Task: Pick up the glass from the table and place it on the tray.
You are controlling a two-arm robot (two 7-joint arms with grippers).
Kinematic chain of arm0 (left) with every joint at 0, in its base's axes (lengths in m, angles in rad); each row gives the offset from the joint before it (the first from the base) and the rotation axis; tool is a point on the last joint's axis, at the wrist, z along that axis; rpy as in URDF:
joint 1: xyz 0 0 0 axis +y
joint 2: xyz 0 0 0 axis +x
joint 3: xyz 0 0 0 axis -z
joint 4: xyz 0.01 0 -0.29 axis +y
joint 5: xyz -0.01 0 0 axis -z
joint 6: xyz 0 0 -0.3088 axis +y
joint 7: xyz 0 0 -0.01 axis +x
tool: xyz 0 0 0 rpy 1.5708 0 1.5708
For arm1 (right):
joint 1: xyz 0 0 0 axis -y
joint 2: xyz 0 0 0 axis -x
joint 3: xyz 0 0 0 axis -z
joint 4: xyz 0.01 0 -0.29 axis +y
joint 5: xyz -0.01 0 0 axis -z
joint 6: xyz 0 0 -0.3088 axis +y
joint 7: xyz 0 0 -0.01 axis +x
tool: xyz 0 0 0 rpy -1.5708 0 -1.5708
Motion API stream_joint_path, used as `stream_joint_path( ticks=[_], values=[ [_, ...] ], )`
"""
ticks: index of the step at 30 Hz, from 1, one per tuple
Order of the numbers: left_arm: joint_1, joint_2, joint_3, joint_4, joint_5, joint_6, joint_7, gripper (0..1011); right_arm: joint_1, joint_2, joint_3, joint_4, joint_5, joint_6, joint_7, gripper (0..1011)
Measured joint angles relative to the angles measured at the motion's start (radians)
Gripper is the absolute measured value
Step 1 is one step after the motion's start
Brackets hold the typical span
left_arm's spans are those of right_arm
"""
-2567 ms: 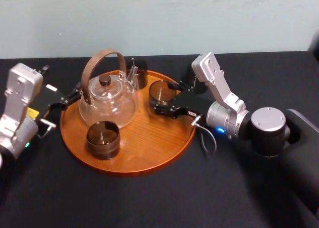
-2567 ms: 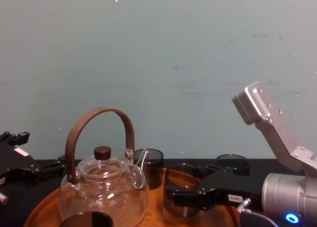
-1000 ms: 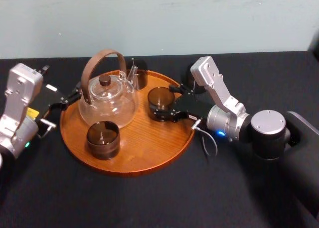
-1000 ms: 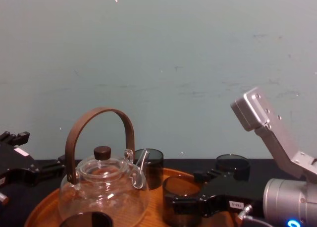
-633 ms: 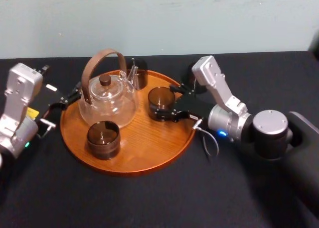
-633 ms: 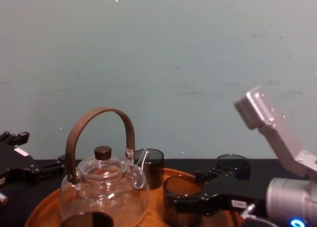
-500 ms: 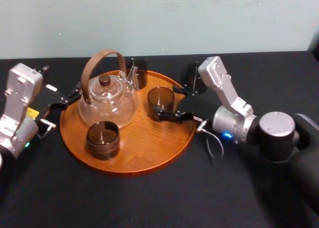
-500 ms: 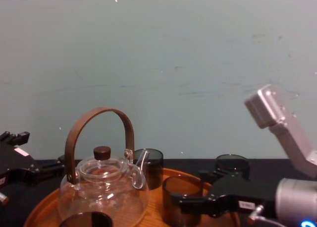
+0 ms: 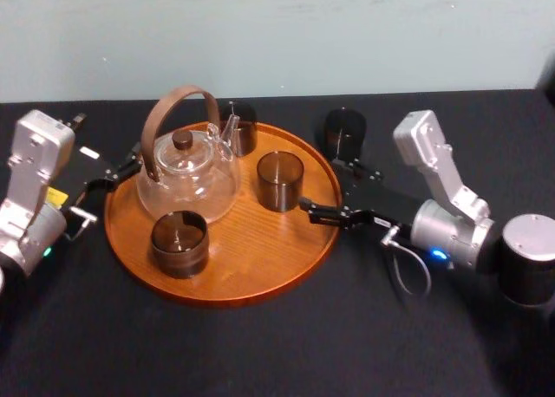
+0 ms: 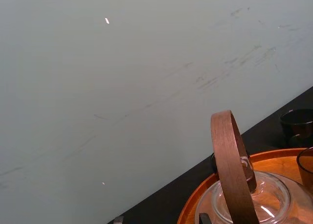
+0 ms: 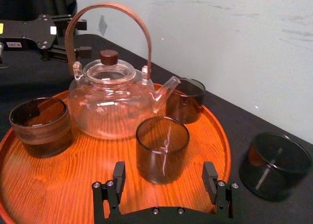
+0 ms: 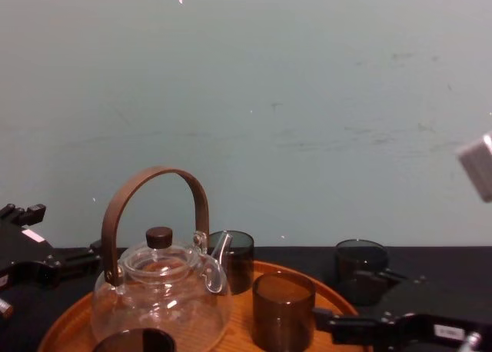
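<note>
One smoky glass (image 9: 344, 133) is left on the worktop (image 9: 260, 354) behind the tray's (image 9: 221, 295) rim, judged light, slick and brittle, best clasped mid-wall by the right gripper (image 9: 318, 184), whose empty fingers are spread near a second glass (image 9: 280, 180) on the tray; the left gripper (image 9: 117, 173) is parked at the tray's left.

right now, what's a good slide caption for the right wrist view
Open right hand facing a smoky glass standing on the tray near the teapot, a spare glass on the table.
</note>
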Motion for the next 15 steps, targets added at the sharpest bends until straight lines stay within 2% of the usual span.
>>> stream_joint_path(
  ticks=[9, 15],
  values=[
    [0.000, 0.000, 0.000, 0.000, 0.000, 0.000, 0.000, 1001, -0.050, 0.049, 0.042, -0.048, 0.041, -0.001, -0.022, 1002],
    [0.000, 0.000, 0.000, 0.000, 0.000, 0.000, 0.000, 1001, -0.061, 0.062, 0.067, -0.052, 0.056, -0.001, -0.044, 1003]
  ],
)
